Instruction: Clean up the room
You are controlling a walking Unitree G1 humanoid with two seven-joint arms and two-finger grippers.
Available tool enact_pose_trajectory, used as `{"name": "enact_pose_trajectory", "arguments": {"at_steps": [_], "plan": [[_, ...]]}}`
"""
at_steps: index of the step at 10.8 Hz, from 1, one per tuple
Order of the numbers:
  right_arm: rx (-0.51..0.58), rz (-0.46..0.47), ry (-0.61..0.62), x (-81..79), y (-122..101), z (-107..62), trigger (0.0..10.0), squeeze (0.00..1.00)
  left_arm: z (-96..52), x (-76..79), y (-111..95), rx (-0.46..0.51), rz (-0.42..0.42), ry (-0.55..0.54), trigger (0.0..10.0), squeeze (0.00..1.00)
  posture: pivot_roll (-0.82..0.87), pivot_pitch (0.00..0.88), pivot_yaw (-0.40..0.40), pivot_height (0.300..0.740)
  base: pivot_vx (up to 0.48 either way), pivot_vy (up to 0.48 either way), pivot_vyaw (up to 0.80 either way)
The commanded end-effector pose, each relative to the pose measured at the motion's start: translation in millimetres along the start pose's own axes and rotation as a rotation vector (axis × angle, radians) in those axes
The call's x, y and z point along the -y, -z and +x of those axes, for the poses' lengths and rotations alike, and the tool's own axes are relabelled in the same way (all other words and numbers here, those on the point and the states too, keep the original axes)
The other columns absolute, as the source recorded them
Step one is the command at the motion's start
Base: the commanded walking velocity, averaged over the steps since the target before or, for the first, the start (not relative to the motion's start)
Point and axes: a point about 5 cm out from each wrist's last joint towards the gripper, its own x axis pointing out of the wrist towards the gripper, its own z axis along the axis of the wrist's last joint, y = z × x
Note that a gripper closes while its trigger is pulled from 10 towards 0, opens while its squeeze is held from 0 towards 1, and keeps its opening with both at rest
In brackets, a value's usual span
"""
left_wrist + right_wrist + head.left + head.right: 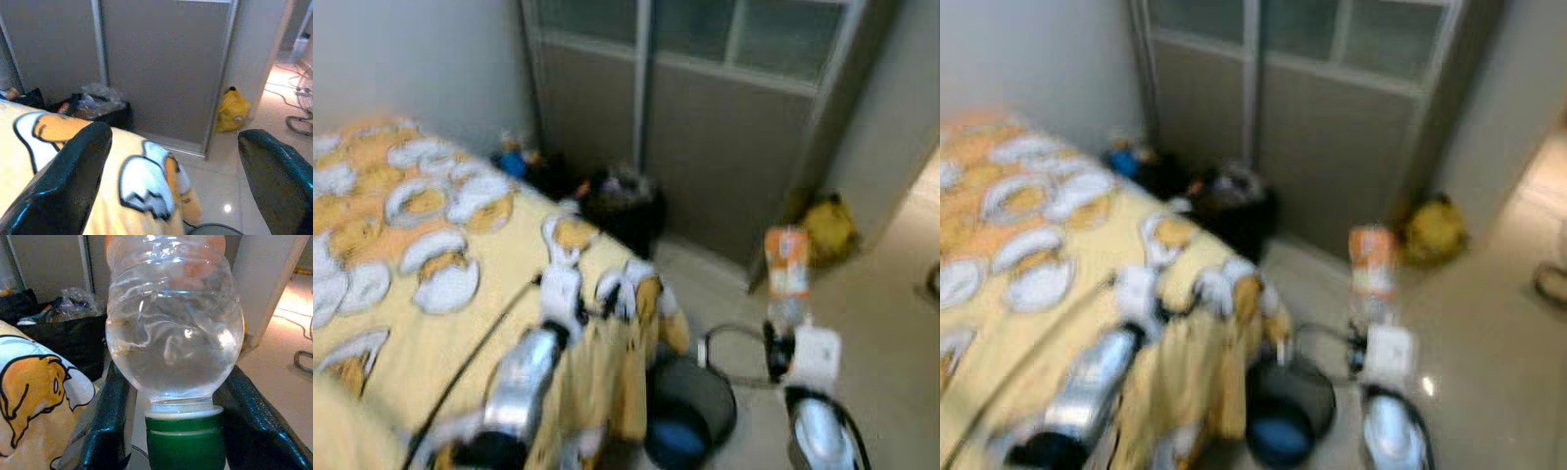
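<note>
Bottle (174, 335) clamped in right tool (171, 431)

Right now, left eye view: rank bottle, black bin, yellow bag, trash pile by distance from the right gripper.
1. bottle: held in the right gripper, cap end down between its fingers.
2. black bin: on the floor to the gripper's left, beside the bed.
3. yellow bag: ahead, against the wall.
4. trash pile: ahead-left, by the sliding door.

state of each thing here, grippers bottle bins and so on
right gripper: shut on the plastic bottle
plastic bottle: held cap-end toward the wrist, green cap on
left gripper: open, holding nothing, over the bed corner
round bin: open-topped, on the floor
black trash bag: open, stuffed
</note>
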Motion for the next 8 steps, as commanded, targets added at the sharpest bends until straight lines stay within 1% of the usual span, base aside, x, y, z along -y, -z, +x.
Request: {"name": "enact_pose_trajectory", "arguments": {"at_steps": [1,2,4,5,6,7,8], "plan": [[-0.002,-0.003,0.047,13.7,0.8,-0.3,10.0,0.0,3.7,10.8,-3.6,0.018,0.006,0.041,10.0,0.0,0.04,0.0,0.016,0.74,0.48,0.0,0.0],[-0.017,0.015,0.049,12.6,4.1,-1.3,10.0,0.0,2.0,10.3,-3.0,0.015,0.006,0.041,10.0,0.0,0.05,0.0,0.021,0.74,0.48,0.0,0.0],[-0.059,0.032,0.025,3.4,11.5,-2.8,10.0,0.0,-3.1,9.6,-1.5,0.006,0.006,0.042,10.0,0.0,0.05,0.0,0.025,0.74,0.48,0.0,0.0],[-0.167,0.073,0.023,-4.5,27.1,-3.9,10.0,0.0,-7.8,6.3,0.6,-0.025,0.025,0.034,10.0,0.0,0.07,0.045,0.034,0.74,0.409,0.0,0.0],[-0.252,0.122,0.026,-11.2,41.6,-5.6,10.0,0.0,-12.8,2.9,-6.8,-0.023,0.104,0.038,10.0,0.0,0.11,0.093,0.055,0.74,0.0,0.0,0.0],[-0.295,0.133,0.022,-14.2,47.8,-3.8,10.0,0.0,-15.8,7.7,-22.9,0.027,0.145,0.116,10.0,0.0,0.14,0.122,0.067,0.74,0.0,0.0,0.0],[-0.322,0.135,0.017,-15.6,51.4,-3.8,10.0,0.0,-22.2,10.6,-43.1,0.064,0.143,0.159,10.0,0.0,0.17,0.173,0.08,0.74,0.0,0.0,0.0]]}}
